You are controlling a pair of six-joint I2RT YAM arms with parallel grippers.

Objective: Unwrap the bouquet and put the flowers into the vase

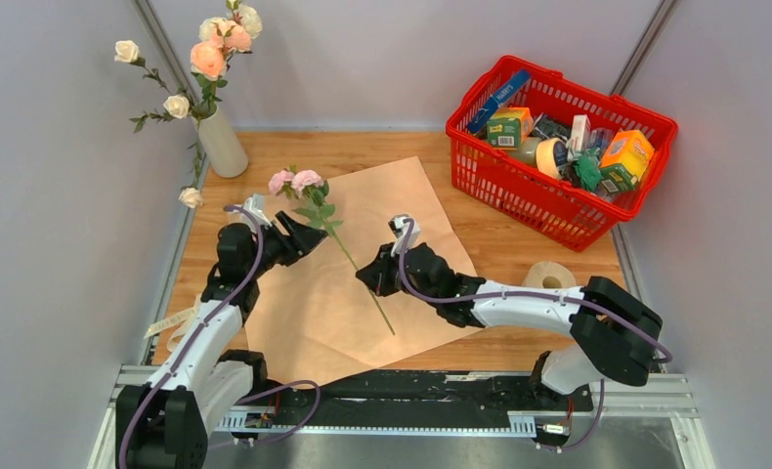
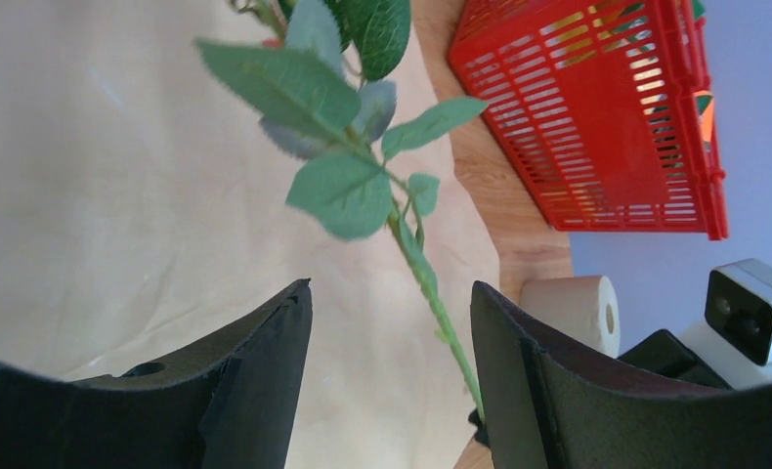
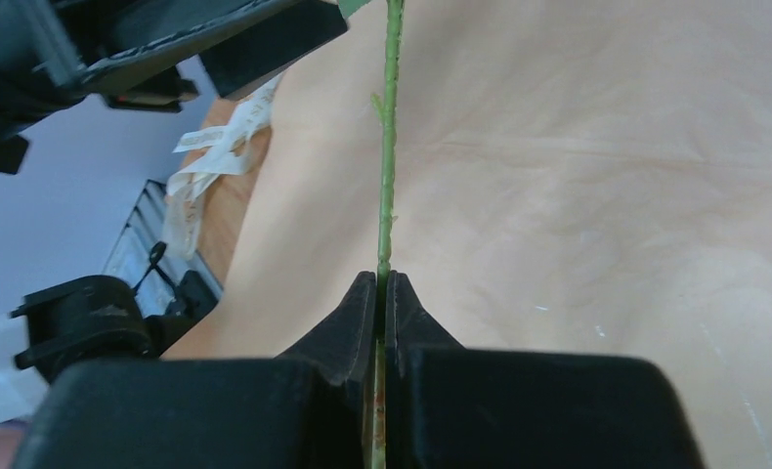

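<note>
On the peach-tan paper [image 1: 402, 205] spread flat over the wooden table, the right gripper [image 1: 374, 277] had its jaws pinched tight on the thin green stem [image 1: 348, 256] of a pink rose [image 1: 294, 181]. The stem's lower end stuck out past the fingers toward the near edge. In the right wrist view the stem ran straight up from the closed fingertips [image 3: 363, 303]. The left gripper [image 1: 314, 234] stood with its jaws wide apart at the leafy upper part of that stem. In its wrist view the stem passed between the fingers [image 2: 265, 342], nearer one of them; whether it touched could not be told. The vase [image 1: 223, 145] stood upright at the far left corner, already holding several of the flowers [image 1: 211, 54]. A red basket [image 1: 519, 191] of packages sat at the far right.
</note>
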